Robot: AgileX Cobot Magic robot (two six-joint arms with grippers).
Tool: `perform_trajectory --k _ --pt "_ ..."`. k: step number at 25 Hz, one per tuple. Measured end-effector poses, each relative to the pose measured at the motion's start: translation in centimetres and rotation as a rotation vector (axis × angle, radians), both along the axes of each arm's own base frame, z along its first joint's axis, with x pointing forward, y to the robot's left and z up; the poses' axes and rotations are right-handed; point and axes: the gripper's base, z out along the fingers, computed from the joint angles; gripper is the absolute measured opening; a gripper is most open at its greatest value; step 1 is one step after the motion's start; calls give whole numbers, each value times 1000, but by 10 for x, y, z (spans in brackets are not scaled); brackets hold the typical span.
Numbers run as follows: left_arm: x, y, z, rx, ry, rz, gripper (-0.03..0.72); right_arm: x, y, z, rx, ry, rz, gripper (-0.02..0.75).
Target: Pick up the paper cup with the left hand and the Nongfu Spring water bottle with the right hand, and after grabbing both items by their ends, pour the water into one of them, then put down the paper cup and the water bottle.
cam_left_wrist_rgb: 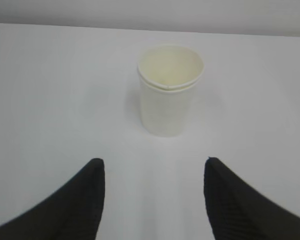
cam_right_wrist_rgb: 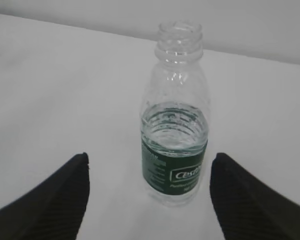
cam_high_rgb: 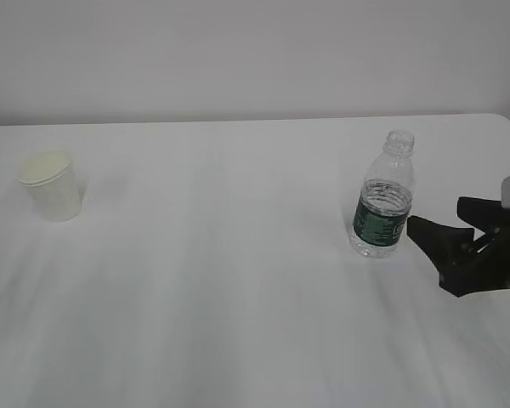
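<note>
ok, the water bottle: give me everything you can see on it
The water bottle is small, clear ribbed plastic with a dark green label in white print around its lower body. Its narrow threaded neck has no cap. Water fills it to about halfway. It stands upright on the white table, right side. Nothing touches it; the right gripper sits open just beside it.

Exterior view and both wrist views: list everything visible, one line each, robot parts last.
table: one, white, fills the foreground under everything.
wall: one, pale grey, behind the table.
paper cup: one, off-white with yellowish inside, upright at far left.
water bottle: one, clear with dark green label, uncapped, partly filled, upright at right.
left hand: one, black, open, short of the cup, apart from it.
right hand: one, black, open, beside the bottle, not gripping.
</note>
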Motion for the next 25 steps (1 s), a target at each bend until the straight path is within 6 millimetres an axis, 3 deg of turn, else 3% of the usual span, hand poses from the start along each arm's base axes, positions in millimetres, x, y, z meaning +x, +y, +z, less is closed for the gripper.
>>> perform_trajectory --k 10,25 --pt "3 -6 -1 12 -53 -72 442 -5 2 -1 7 -38 27 573" --pt "12 -12 -33 2 -34 -139 421 3 6 -37 23 -15 57 573"
